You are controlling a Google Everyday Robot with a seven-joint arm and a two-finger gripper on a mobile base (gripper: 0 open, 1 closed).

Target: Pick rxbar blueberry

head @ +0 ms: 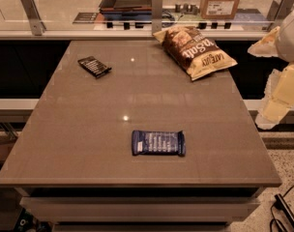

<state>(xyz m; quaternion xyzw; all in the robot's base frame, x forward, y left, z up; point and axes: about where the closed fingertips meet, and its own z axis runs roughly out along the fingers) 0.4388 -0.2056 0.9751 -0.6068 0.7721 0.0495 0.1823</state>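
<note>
The rxbar blueberry (158, 142) is a flat dark blue wrapper with rows of pale lettering. It lies flat on the brown table (89, 129), near the front edge and a little right of centre. My gripper (277, 103) shows as pale cream parts at the right edge of the view. It hangs beyond the table's right side, well to the right of the bar and above table height. It holds nothing that I can see.
A small black bar wrapper (94, 66) lies at the back left of the table. A large brown-and-tan chip bag (196, 50) lies at the back right corner. Behind the table runs a glass rail with metal posts (157, 11), and a cardboard box (220, 0) stands beyond it.
</note>
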